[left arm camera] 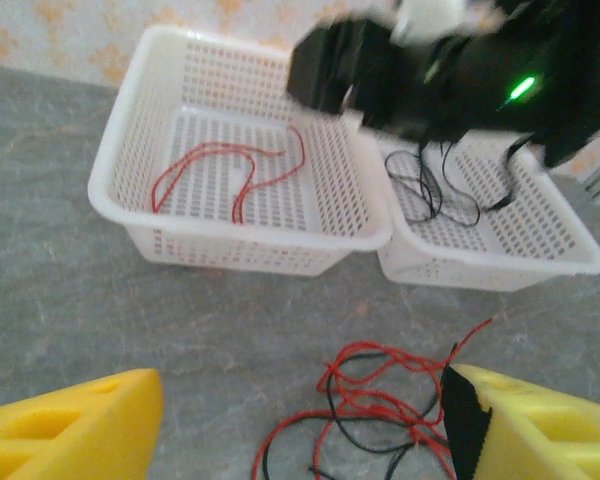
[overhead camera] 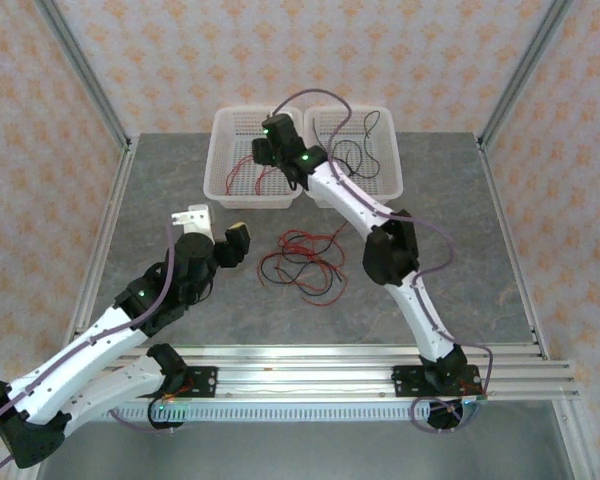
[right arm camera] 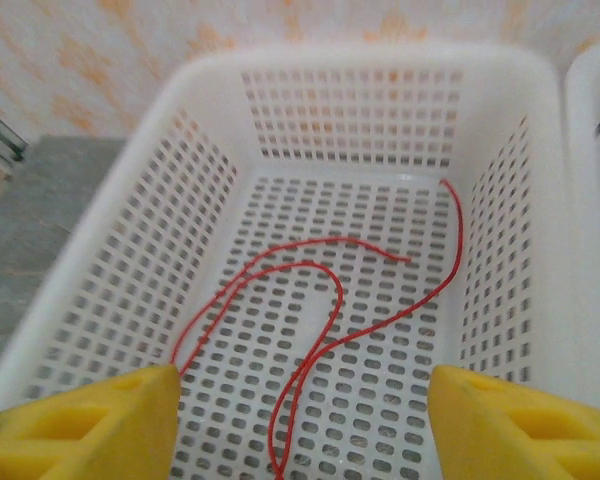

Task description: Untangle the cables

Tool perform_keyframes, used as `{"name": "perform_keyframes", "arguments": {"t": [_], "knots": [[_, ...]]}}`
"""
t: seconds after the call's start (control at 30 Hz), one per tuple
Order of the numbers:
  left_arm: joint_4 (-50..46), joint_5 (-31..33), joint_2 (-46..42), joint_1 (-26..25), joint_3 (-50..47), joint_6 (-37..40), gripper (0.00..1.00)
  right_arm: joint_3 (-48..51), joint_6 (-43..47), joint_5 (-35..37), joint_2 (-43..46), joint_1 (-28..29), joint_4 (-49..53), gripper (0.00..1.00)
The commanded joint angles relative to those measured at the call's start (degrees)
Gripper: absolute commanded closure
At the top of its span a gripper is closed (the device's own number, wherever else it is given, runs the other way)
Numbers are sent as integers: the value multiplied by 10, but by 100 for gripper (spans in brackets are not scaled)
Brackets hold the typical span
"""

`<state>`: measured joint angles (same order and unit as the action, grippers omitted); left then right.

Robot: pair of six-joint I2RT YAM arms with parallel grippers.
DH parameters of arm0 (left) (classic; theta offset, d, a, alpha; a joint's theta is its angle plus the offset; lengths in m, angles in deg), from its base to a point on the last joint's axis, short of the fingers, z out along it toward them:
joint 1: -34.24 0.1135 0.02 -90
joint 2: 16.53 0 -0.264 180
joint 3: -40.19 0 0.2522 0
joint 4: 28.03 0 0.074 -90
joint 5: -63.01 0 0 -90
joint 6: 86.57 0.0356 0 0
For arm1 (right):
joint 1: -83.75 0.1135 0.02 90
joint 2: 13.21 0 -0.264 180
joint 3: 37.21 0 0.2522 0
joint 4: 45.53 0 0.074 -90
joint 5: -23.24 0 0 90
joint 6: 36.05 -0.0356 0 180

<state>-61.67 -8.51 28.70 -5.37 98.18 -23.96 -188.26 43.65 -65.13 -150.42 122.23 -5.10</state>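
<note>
Red and black cables in a heap slightly wider than deep; left tool and right tool spread.

Two white baskets, two arms, one tangle of red and black cables.

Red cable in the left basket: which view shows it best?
Right wrist: the red cable lies close up, its loops clear on the basket floor. Left wrist shows the cable smaller, farther off. In the top view the right arm covers part of it.
</note>
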Motion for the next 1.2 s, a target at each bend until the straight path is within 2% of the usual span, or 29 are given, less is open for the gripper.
{"name": "perform_keyframes", "arguments": {"t": [0.0, 0.27, 0.5, 0.73, 0.93, 1.17], "knots": [[-51, -20, 13, 4, 14, -44, 28, 39, -24, 17, 74, 6, 24, 37], [-60, -56, 57, 4, -21, -123, 35, 221, -20, 36, 212, 26, -7, 44], [-36, -102, 97, 3, -51, -175, 46, 445, -18, 32, 374, 29, -73, 48], [21, -168, 192, -6, -73, -233, 47, 614, -25, 31, 495, 29, -109, 50], [45, -175, 283, -23, -74, -267, 48, 679, -25, 38, 542, 28, -115, 50], [87, -188, 333, -25, -71, -282, 53, 723, -29, 34, 580, 29, -128, 50]]}}
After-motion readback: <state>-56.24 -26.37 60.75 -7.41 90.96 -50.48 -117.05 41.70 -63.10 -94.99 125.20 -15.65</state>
